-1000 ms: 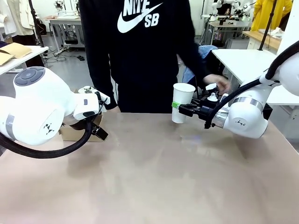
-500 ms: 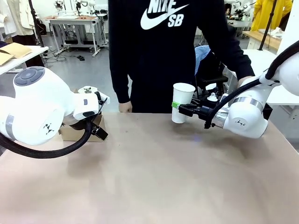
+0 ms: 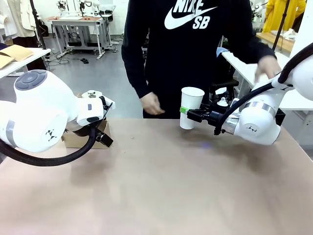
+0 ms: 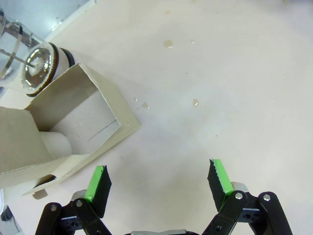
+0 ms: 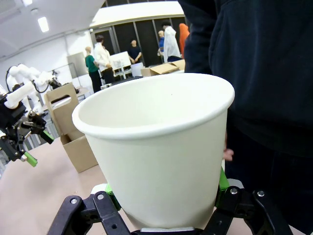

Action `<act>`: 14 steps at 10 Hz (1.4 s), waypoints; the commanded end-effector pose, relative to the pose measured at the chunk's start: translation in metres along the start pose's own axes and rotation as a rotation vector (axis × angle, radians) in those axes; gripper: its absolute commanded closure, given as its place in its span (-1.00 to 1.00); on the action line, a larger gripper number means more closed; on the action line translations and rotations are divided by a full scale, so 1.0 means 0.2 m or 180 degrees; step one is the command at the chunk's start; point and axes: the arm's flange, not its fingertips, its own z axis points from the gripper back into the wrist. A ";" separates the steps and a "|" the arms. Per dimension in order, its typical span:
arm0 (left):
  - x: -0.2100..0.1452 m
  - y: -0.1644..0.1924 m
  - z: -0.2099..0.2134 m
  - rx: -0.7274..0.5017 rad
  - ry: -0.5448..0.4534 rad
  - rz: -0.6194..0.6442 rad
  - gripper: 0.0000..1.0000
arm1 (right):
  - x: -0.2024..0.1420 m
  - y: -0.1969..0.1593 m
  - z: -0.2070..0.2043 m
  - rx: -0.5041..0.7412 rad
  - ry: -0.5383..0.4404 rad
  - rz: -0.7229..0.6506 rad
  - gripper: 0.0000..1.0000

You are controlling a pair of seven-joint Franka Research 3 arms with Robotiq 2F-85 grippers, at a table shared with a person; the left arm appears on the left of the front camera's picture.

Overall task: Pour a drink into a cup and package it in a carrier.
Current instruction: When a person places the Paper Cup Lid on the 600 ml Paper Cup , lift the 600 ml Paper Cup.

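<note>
A tall white paper cup [image 3: 191, 106] stands upright and lidless just above the far edge of the table, with my right gripper [image 3: 188, 115] shut on its lower half. In the right wrist view only the cup's upper inside wall shows, and the right gripper [image 5: 164, 198] clamps the cup above its base. My left gripper [image 4: 159, 180] hangs open over bare tabletop, right beside the brown cardboard carrier [image 4: 63, 129]. The carrier [image 3: 73, 139] sits at the far left, half hidden behind my left arm. A clear glass pitcher [image 4: 34, 66] with a metal lid stands behind it; the drink itself is hidden.
A person in a black hoodie [image 3: 190, 54] stands at the far edge, one hand [image 3: 152, 105] low near the table, the other hand [image 3: 266, 66] raised at the right. A few small drops [image 4: 168, 44] lie on the beige tabletop [image 3: 161, 186].
The person has stepped to the right along the far side and lifted a hand away from my right gripper. Both arms and the cup have stayed still.
</note>
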 end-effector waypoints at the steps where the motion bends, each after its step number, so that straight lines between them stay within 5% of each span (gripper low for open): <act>1: 0.00 0.00 0.00 -0.0005 -0.0004 0.0003 -1.00 | 0.01 0.00 -0.01 0.0008 -0.0015 -0.0004 -0.61; 14: 0.00 0.00 0.00 -0.0005 -0.0004 0.0003 -1.00 | 0.01 0.00 -0.01 0.0008 -0.0015 -0.0004 -0.61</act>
